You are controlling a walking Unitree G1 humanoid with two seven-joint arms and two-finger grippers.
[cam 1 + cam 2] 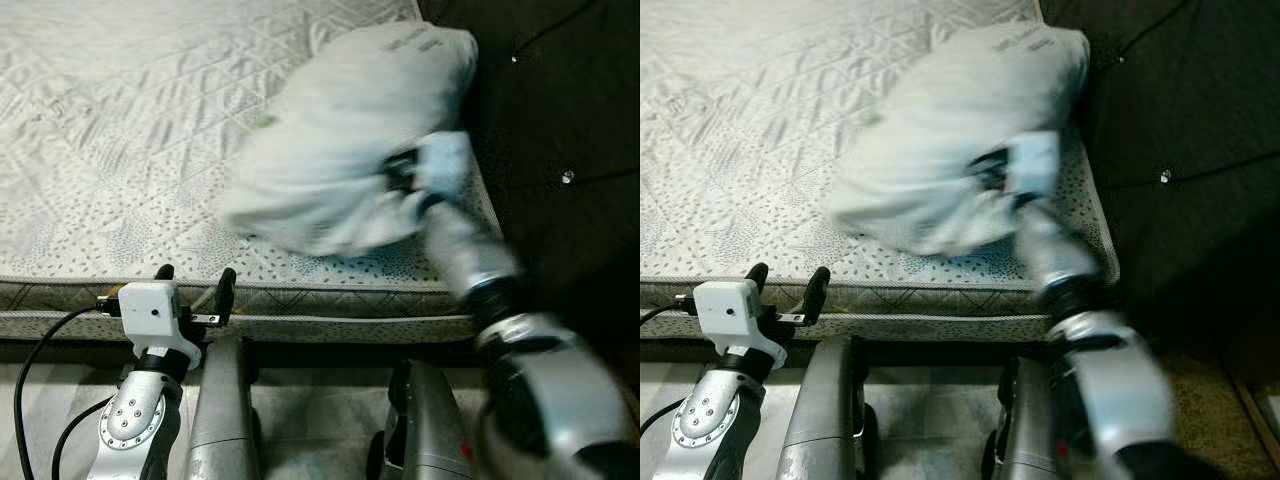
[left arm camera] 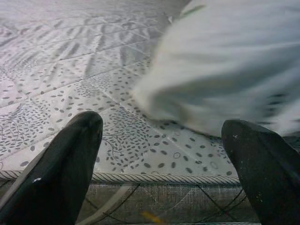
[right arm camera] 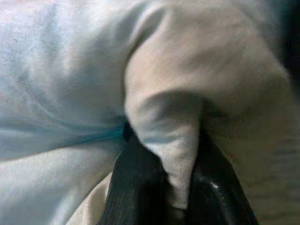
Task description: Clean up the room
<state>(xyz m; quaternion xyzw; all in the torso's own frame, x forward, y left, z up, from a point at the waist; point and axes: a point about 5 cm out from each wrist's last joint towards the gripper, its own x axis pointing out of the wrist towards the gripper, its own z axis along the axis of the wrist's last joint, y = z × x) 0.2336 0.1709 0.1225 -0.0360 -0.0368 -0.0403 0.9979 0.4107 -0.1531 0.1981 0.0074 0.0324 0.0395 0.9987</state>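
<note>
Between the right tool's (image 3: 176,187) fingers, pillow (image 1: 340,140) fabric.

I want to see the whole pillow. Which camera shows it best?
The left eye view: the whole pillow lies on the mattress, though blurred. The right wrist view shows the right gripper pinching its fabric; the left wrist view shows one edge.

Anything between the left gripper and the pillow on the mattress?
Nothing visible. The left gripper sits open at the mattress edge, with only bare patterned mattress between its fingers and the pillow. The right gripper already pinches a fold of the pillow's fabric.
</note>
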